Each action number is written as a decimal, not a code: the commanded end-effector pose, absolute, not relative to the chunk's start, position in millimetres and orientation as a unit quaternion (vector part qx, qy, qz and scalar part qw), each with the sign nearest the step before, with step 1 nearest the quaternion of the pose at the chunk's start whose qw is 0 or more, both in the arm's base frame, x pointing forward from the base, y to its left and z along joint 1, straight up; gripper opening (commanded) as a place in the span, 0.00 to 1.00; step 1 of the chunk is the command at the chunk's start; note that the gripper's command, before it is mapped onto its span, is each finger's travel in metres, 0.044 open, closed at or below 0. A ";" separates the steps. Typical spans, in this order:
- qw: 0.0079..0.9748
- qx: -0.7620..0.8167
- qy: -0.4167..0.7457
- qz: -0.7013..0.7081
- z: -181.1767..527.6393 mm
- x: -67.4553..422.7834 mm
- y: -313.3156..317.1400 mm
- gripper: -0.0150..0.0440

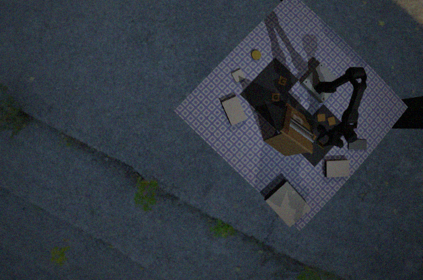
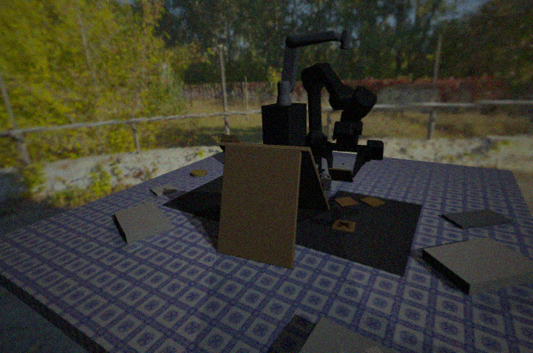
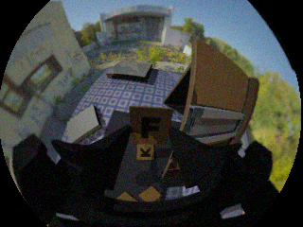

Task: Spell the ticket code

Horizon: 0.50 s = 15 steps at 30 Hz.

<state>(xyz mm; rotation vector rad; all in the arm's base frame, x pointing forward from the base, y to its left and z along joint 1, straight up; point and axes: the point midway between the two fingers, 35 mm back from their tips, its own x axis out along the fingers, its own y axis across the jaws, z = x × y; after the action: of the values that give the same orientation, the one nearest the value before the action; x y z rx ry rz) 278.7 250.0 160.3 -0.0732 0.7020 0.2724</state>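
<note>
My gripper [image 3: 150,128] [image 2: 341,171] [image 1: 324,139] is shut on a tan tile marked F [image 3: 150,124] [image 2: 341,174] and holds it upright above the dark mat [image 2: 378,241] [image 1: 259,82], beside the end of the board. The brown board [image 2: 258,202] [image 1: 288,142] [image 3: 218,82] leans upright; its pale rail [image 3: 211,123] [image 1: 302,130] runs along its face. A K tile [image 3: 146,151] [image 2: 343,225] lies flat on the mat below the held tile. Two more tiles [image 2: 346,201] [image 2: 372,201] [image 1: 320,117] lie near it, and two others [image 1: 282,80] [image 1: 275,96] lie at the mat's far part. I cannot read the ticket.
Grey slabs [image 1: 234,110] [image 1: 337,168] [image 1: 287,201] [image 2: 480,263] [image 2: 140,221] lie around the mat on the checked cloth [image 2: 150,297]. A yellow disc [image 1: 256,54] [image 2: 198,172] lies near the far edge. A black box [image 2: 284,123] stands behind the board.
</note>
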 end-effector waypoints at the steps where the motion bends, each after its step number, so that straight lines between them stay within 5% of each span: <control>1: 0.928 -0.038 0.345 0.134 157.6 278.4 246.8 0.25; 15: 0.928 -0.038 0.345 0.134 157.5 280.4 240.1 0.25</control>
<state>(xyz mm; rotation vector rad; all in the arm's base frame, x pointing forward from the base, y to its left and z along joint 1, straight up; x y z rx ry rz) 280.8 242.7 160.1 -0.0742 0.7020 0.2721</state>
